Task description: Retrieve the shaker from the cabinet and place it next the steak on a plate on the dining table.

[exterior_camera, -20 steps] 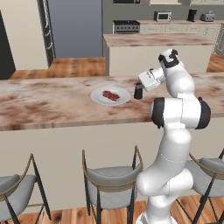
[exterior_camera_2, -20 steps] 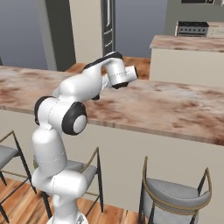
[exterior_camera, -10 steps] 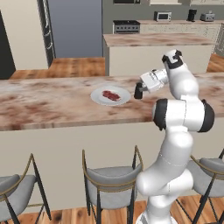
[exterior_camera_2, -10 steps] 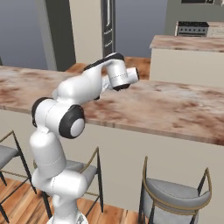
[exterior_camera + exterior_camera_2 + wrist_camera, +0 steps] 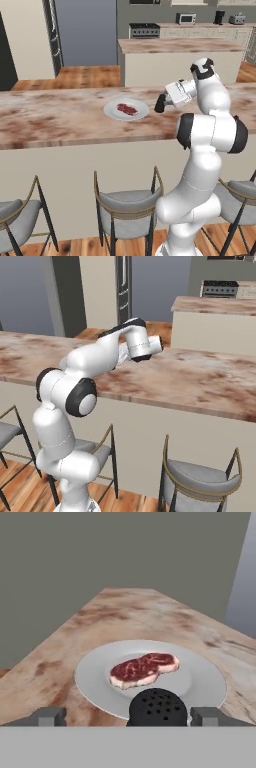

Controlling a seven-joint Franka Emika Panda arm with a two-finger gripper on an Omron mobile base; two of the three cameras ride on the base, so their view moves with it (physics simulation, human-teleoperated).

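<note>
The hand (image 5: 128, 717) has its fingertips (image 5: 49, 716) spread wide apart, gripping nothing. Between them, just ahead, is the black shaker (image 5: 158, 707) on the marbled counter (image 5: 55, 667), its perforated cap facing the hand view. Directly beyond the shaker lies the white plate (image 5: 95, 677) with the red steak (image 5: 142, 668) at its middle. Nothing blocks the way. The left base view shows the shaker (image 5: 160, 103) tilted just beside the plate (image 5: 114, 112), and stools (image 5: 127, 210) below the counter.
</note>
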